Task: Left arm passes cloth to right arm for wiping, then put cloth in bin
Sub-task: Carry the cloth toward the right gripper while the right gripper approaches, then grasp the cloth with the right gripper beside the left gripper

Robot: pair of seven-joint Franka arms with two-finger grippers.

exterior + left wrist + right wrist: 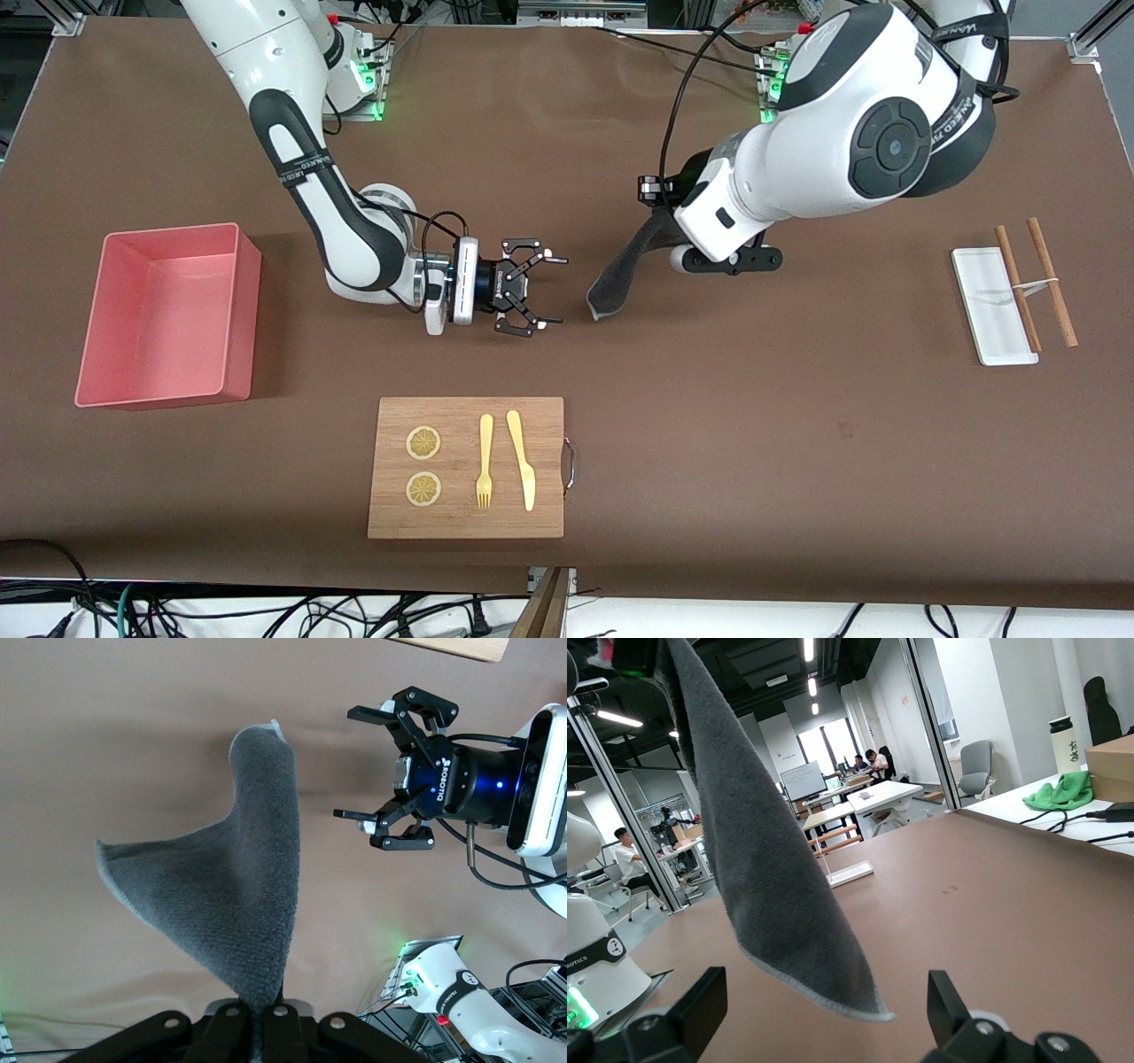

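My left gripper (663, 215) is shut on a corner of the dark grey cloth (620, 270), which hangs from it over the middle of the table, its low tip well above the surface. In the left wrist view the cloth (239, 895) is pinched between the left gripper's (257, 1019) closed fingers. My right gripper (547, 289) is open and empty, level with the table and pointing at the cloth's lower end, a short gap away; it also shows in the left wrist view (350, 764). In the right wrist view the cloth (771, 886) hangs between and just ahead of the right gripper's (824, 1005) spread fingers. The pink bin (159, 310) stands at the right arm's end.
A wooden board (465, 416) with two lemon slices, a yellow fork (485, 461) and a yellow knife (523, 461) lies nearer the front camera than the grippers. A narrow white tray (992, 306) and two brown chopsticks (1050, 282) lie at the left arm's end.
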